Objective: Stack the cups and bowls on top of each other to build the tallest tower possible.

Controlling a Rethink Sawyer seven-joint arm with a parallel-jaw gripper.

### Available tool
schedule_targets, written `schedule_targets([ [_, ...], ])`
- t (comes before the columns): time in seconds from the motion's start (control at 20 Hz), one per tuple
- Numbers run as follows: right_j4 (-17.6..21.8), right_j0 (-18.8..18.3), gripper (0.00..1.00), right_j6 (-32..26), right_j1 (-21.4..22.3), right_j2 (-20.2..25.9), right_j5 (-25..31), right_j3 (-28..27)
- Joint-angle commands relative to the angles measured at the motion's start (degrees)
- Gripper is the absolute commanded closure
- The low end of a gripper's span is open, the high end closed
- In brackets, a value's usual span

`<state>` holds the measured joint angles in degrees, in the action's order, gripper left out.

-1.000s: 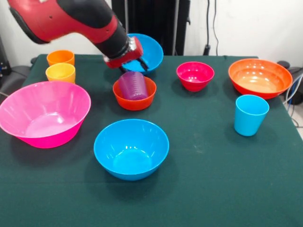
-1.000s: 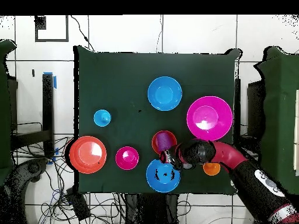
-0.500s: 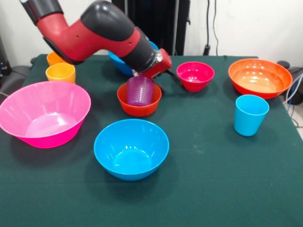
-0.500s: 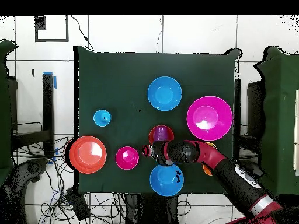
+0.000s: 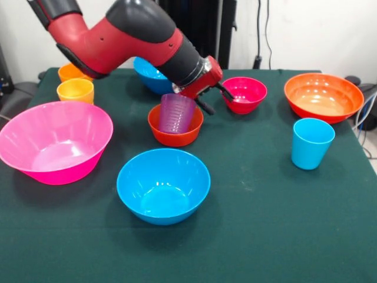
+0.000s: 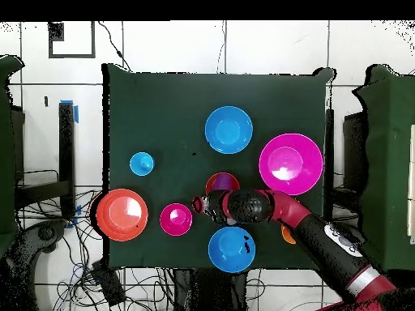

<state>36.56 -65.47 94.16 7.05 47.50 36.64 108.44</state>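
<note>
My pincer (image 5: 215, 94) hangs between purple cup (image 5: 175, 113) and magenta bowl (image 5: 243, 94), prongs apart, empty | purple cup sits tilted in small orange bowl (image 5: 175, 133) | my arm (image 5: 126, 41) hides part of far blue bowl (image 5: 148, 75) | near blue bowl (image 5: 163, 185) lies in front.

Arm (image 5: 123, 38) hides part of orange cup (image 5: 69, 72), part of far blue bowl (image 5: 148, 73).

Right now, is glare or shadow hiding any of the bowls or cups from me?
Front view: soft white glare sits inside the pink bowl and the near blue bowl, yet both read clearly; shadows under them are faint. The arm covers part of the far blue bowl. Overhead view: the arm hides most of the purple cup in its small orange bowl.
</note>
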Motion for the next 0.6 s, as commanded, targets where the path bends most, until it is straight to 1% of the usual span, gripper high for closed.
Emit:
schedule_targets([
  [0.05, 1.37, 1.08, 0.0, -0.96, 6.38, 1.51, -3.5, 2.13],
  [0.1, 0.9, -0.16, 0.0, 1.02, 9.91, 1.82, -4.08, 5.18],
  [0.15, 0.16, -3.09, 0.0, 3.91, 15.3, 2.89, -6.02, 10.34],
  [0.2, -0.38, -4.84, 0.0, 5.06, 17.92, 3.79, -7.19, 12.97],
  [0.25, -1.53, -6.81, 0.0, 6.68, 21.71, 4.86, -8.09, 16.22],
  [0.35, -5.04, -11.54, 0.0, 8.8, 29.25, 7.7, -8.49, 23.0],
  [0.4, -6.06, -12.96, 0.0, 8.61, 30.92, 8.65, -8.35, 24.56],
  [0.45, -7.19, -15.56, 0.0, 8.0, 32.8, 10.38, -8.74, 26.67],
  [0.5, -8.24, -18.66, 0.0, 6.76, 33.78, 12.41, -9.15, 28.54],
  [0.55, -9.73, -23.23, 0.0, 5.05, 34.44, 14.89, -9.16, 31.07],
  [0.6, -10.8, -25.62, 0.0, 3.99, 34.74, 16.1, -8.66, 32.44],
])
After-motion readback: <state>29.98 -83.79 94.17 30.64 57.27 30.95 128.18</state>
